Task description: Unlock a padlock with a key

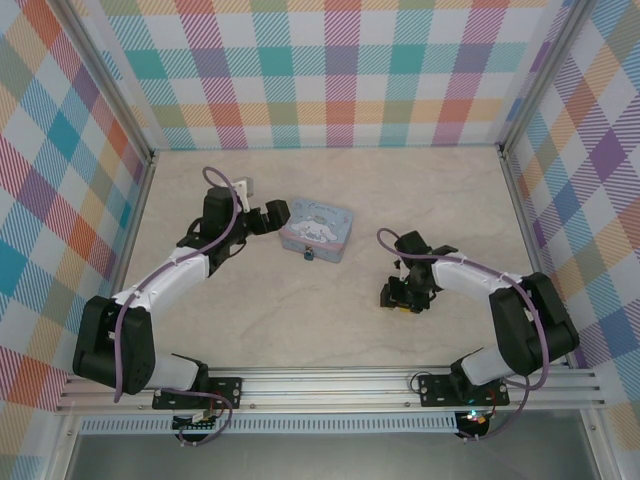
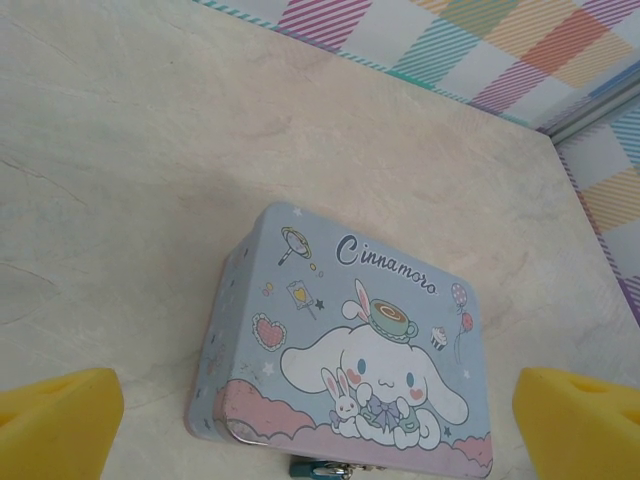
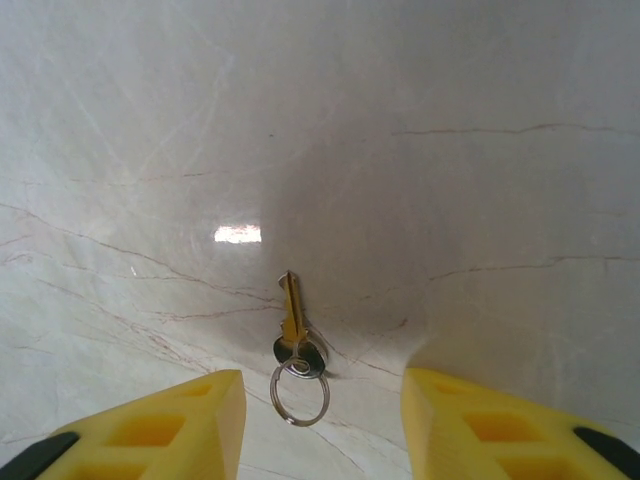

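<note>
The key is small and brass-coloured, with a round silvery head and a wire ring. It lies flat on the table, blade pointing away. My right gripper hangs low over it, one yellow finger on each side of the ring, jaws apart and touching nothing; it sits right of centre. The padlock is tiny and teal, hanging at the near edge of the pale blue cartoon tin, and shows again at the tin's front. My left gripper is open, just left of the tin.
The pale marbled table has bare room between the tin and the right arm. Plaid walls enclose the back and both sides. An aluminium rail runs along the near edge.
</note>
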Controlling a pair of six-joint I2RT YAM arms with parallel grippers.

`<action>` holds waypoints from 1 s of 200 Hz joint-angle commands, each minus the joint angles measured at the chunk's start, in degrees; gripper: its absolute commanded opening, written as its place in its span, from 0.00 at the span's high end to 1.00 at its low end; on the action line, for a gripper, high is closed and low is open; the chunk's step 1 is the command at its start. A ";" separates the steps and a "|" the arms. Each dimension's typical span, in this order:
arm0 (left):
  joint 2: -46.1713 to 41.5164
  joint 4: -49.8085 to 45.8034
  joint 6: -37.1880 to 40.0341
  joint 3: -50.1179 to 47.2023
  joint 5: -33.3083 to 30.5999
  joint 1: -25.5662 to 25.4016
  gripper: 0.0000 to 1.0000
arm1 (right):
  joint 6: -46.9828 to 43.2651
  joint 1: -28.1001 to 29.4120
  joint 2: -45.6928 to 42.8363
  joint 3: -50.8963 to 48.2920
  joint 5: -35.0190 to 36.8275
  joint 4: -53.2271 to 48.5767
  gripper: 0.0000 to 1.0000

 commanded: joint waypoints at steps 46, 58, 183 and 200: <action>-0.56 1.49 0.71 -0.90 -0.63 0.86 0.00 | 1.42 3.09 3.24 3.54 0.92 -1.61 0.65; -0.60 1.49 0.73 -0.98 -0.61 0.91 0.00 | 1.46 3.70 3.87 4.12 1.70 -1.96 0.65; -1.63 0.61 1.30 -1.44 -0.30 1.62 0.00 | 3.09 5.27 2.76 4.76 4.87 -1.33 0.97; -2.09 0.13 1.11 -1.48 0.06 1.65 0.00 | 2.85 5.25 0.83 4.60 5.27 -1.01 0.98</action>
